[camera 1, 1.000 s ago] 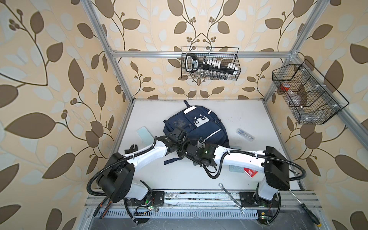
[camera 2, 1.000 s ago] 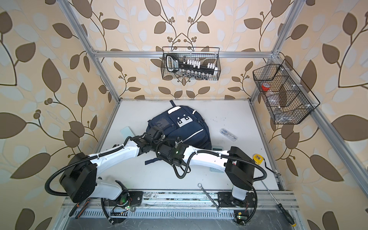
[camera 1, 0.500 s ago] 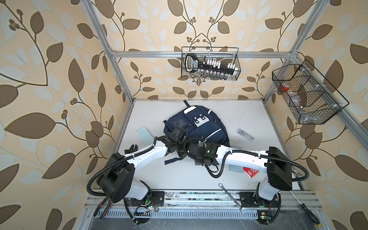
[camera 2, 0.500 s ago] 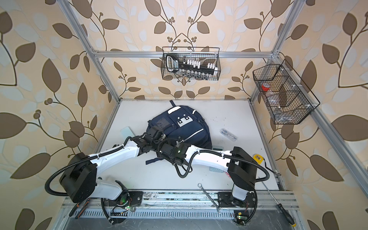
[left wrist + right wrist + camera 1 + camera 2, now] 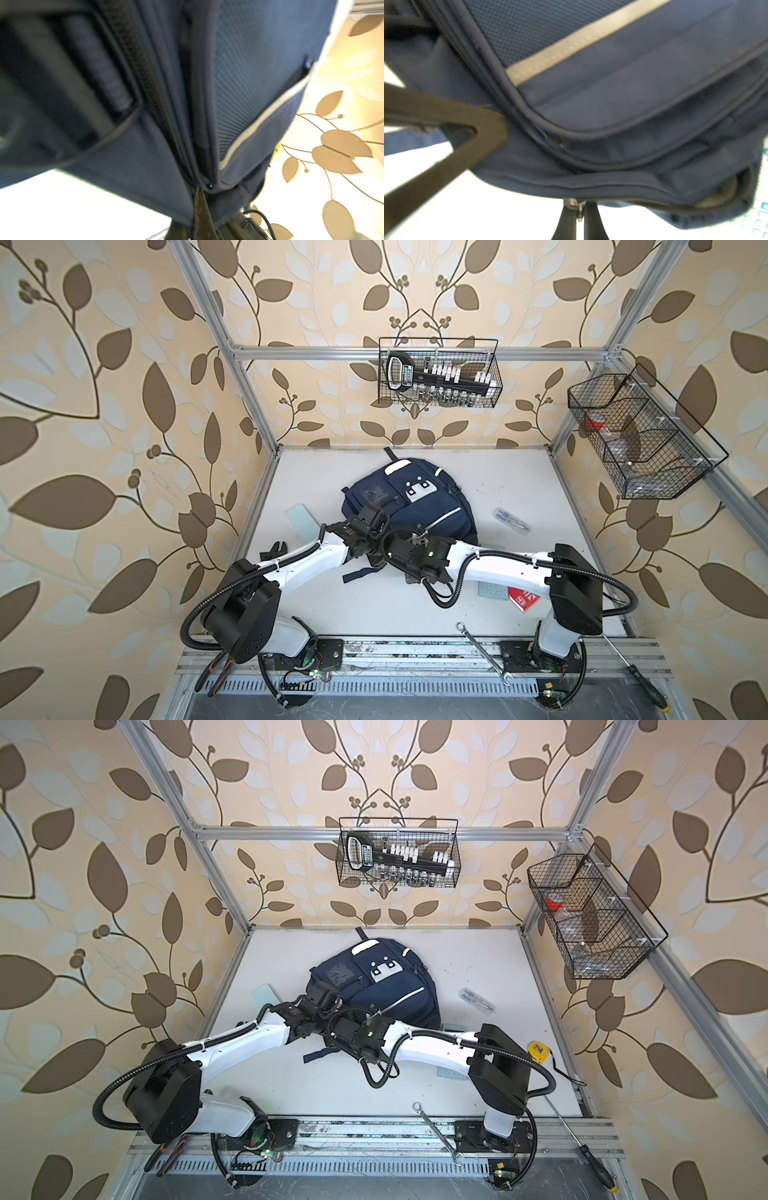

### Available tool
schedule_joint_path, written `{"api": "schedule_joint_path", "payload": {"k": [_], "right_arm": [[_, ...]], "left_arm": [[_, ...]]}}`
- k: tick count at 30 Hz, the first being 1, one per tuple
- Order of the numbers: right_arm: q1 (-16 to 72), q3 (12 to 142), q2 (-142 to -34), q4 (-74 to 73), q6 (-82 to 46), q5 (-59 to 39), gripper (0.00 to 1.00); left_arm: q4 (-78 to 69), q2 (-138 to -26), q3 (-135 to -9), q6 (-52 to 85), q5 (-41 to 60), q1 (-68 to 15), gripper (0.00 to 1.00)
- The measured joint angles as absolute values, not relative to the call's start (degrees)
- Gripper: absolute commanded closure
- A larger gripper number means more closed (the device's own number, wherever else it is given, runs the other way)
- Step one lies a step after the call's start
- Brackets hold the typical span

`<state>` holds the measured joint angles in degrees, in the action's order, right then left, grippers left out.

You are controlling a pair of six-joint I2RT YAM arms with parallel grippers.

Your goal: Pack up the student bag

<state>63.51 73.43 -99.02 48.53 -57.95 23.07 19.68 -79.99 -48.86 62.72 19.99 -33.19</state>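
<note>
Right claw [image 5: 578, 209] is closed now on the small metal zipper pull [image 5: 572, 202] at the near edge of the student bag [image 5: 612, 99]. In the last 1 second it loosened a little and closed again, while the bag kept its place. I judge this as a fresh hold on the pull, so the opening of the zipper can begin. From outside, nothing seems to be packed yet.

Left claw [image 5: 200, 193], just beside it, is closed too. It pinches the blue fabric where a seam ends, as before, probably to hold the bag steady against the pull.

In both top views the bag lies flat in the middle of the white table [image 5: 374, 614], front side up, with its near end under the 2 wrists. A loose strap [image 5: 359, 573] comes out from that end onto the table. The fabric is navy, partly with a fine woven texture, with dark piping along the seams. A pale slanted stripe [image 5: 446, 517] crosses the front. Farther back is a white patch [image 5: 420, 488] with dark squares. The top loop [image 5: 390, 452] points to the back wall. The front pockets look closed.
</note>
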Motion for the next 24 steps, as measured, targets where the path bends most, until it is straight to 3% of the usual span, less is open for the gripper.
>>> {"api": "schedule_joint_path", "payload": {"k": [6, 12, 15, 21, 23, 24], "right_arm": [[60.29, 67.99, -89.34, 48.10, -53.19, 16.95, 1.00], [49.71, 56.69, -82.81, 42.98, -46.28, 10.90, 1.00], [45.78, 54.92, -81.45, 39.92, -43.33, 8.16, 1.00], [47.44, 59.31, -80.75, 32.53, -39.92, 2.74, 1.00], [47.64, 61.71, -81.03, 32.40, -39.46, 2.44, 1.00], [47.62, 62.81, -81.14, 33.10, -39.33, 2.37, 1.00]], "left_arm": [[21.87, -79.33, -49.01, 63.00, 19.00, -27.51, 1.00], [23.29, -80.42, -49.84, 61.93, 18.46, -24.77, 1.00], [25.85, -84.09, -53.41, 60.49, 18.04, -20.56, 1.00], [30.28, -94.98, -66.22, 57.36, 17.54, -12.36, 0.98], [31.51, -96.62, -69.58, 55.79, 17.32, -11.90, 0.62], [30.92, -96.51, -70.15, 55.37, 15.75, -11.90, 0.49]]}}
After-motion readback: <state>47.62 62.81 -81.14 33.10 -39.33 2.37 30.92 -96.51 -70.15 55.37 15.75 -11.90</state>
